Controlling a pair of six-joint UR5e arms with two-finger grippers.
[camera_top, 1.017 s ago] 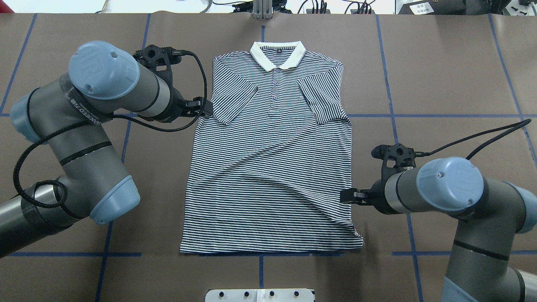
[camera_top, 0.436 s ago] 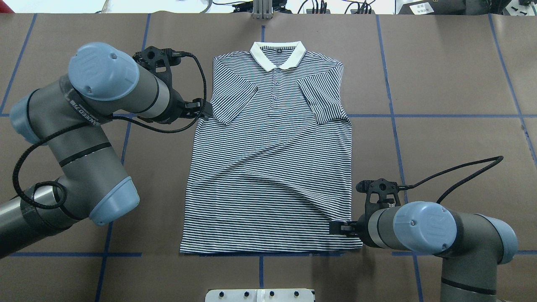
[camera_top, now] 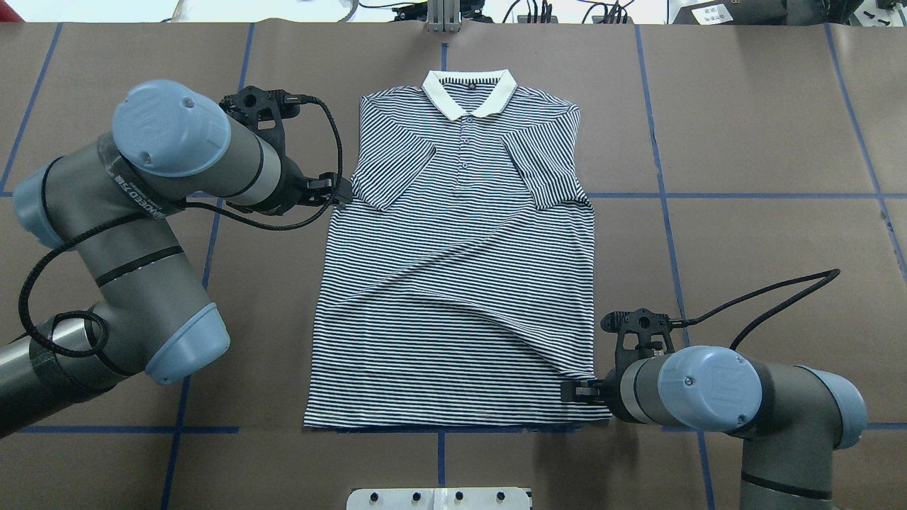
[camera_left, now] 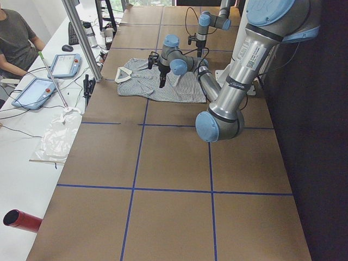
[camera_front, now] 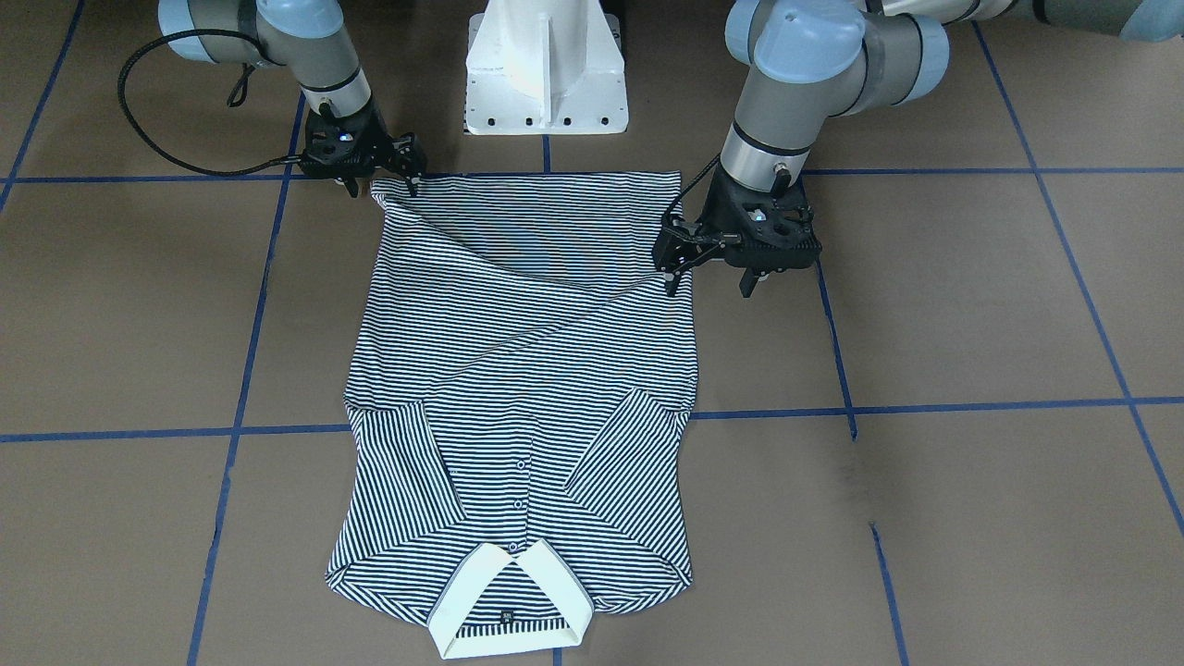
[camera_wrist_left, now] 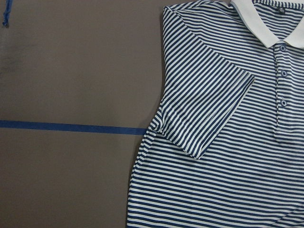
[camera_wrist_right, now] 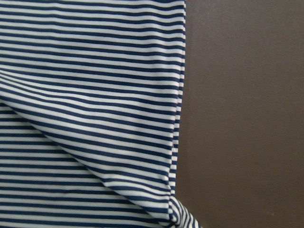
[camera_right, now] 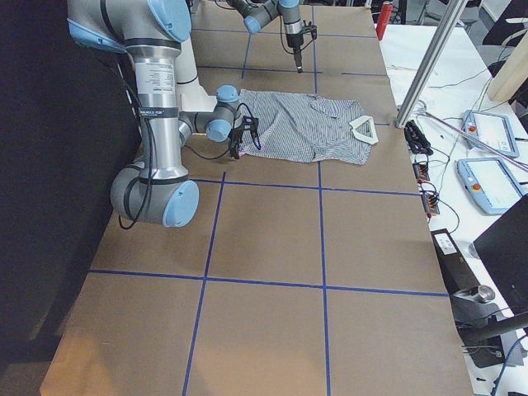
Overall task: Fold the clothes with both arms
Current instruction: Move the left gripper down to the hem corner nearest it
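At the right gripper (camera_top: 575, 391): we see its tips low over the side edge of the shirt (camera_top: 453, 283), just above the hem (camera_top: 439, 423) corner on the robot's right. Its wrist view shows only striped cloth and bare table, but the fingers are wide open and no cloth is pinched.
At the left gripper (camera_top: 339, 193): it hovers just beside the sleeve (camera_top: 393, 173) on the robot's left. It is wide open too, and the cloth below lies flat and undisturbed, so we judge it has hold of nothing.
Shirt: it lies face up on the table (camera_top: 744, 142), with the collar (camera_top: 468, 92) away from the robot and the hem toward it. Both sleeves are folded in over the chest.
Crease (camera_top: 524, 333): a soft ridge slants across the lower body toward the right gripper's corner.
Feel: we judge the shirt a light, thin, limp knit. It will sag from any held point and will not carry a fold by its own stiffness. It will not break, though it may stretch or slide if dragged.
Where to hold: we would take stitched edges, namely the hem corner and the sleeve-side edge near the shoulder. We would pinch front and back layers together, or the top layer may peel away alone.
Collar: we take it for the firmest part, best left lying.
Risk: uneven lifting by the two arms would skew the stripes and deepen the crease.
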